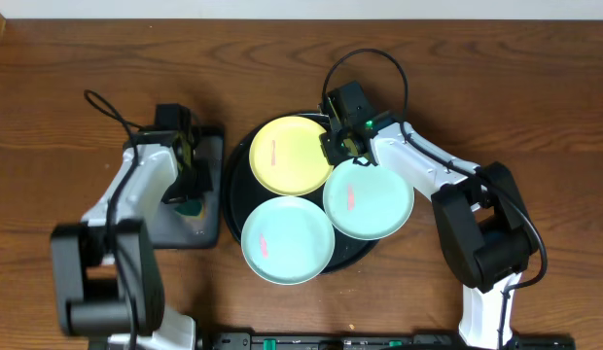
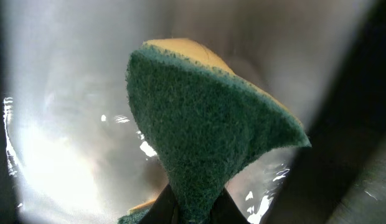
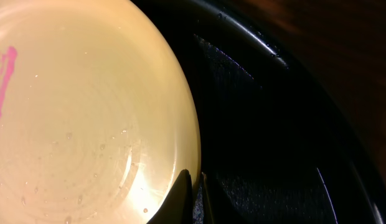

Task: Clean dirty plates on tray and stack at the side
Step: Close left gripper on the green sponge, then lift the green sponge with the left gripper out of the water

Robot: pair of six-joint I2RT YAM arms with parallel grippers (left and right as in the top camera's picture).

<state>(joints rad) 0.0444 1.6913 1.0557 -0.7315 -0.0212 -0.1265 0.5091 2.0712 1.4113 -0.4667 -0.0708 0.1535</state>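
We judged the job barely begun: the yellow plate point(image 3: 87, 112), the front aqua plate point(image 1: 287, 240) and the right aqua plate point(image 1: 368, 202) all lay on the black tray point(image 3: 261, 124), smears unwiped, none stacked aside. Our left gripper point(image 2: 193, 208) was clamped on the green sponge point(image 2: 205, 130) over the small rectangular tray point(image 1: 212, 165) (wiping seemed next), while the right gripper point(image 3: 194, 196) pinched the yellow plate's rim.

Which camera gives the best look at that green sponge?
The left wrist view: the sponge fills it, green scouring face and yellow back clear, pinched in the jaws. Overhead shows only a green sliver beneath the left arm. The right wrist shows none, just the yellow plate.
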